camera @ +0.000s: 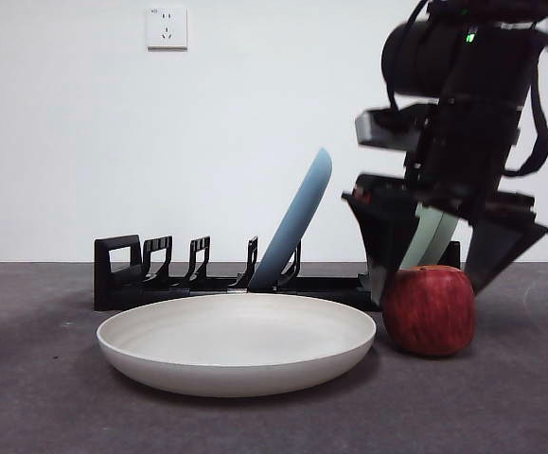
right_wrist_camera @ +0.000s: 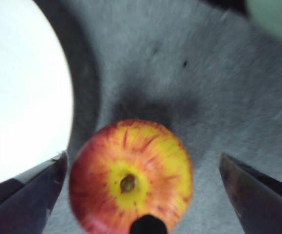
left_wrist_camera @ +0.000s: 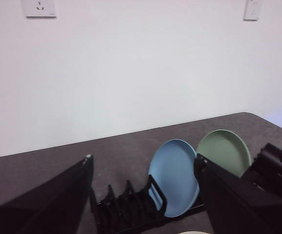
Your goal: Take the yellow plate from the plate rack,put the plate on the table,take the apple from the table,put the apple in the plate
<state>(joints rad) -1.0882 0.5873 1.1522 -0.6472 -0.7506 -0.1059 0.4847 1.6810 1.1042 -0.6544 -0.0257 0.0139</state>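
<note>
The yellow plate (camera: 236,345), cream and shallow, lies flat on the table (camera: 46,397) in front of the black plate rack (camera: 160,284). The red apple (camera: 429,310) stands on the table just right of the plate, close to its rim. My right gripper (camera: 428,288) hangs over the apple, open, one jaw on each side and neither touching it. The right wrist view shows the apple (right_wrist_camera: 131,170) between the spread jaws of that gripper (right_wrist_camera: 142,157), with the plate (right_wrist_camera: 19,87) beside it. My left gripper (left_wrist_camera: 143,158) is open and empty, held high and looking at the rack (left_wrist_camera: 126,209).
A light-blue plate (camera: 297,227) leans upright in the rack, and a sage-green plate (camera: 430,236) stands behind the right gripper. Both show in the left wrist view, the blue plate (left_wrist_camera: 174,178) and the green plate (left_wrist_camera: 223,151). A white wall stands behind the table.
</note>
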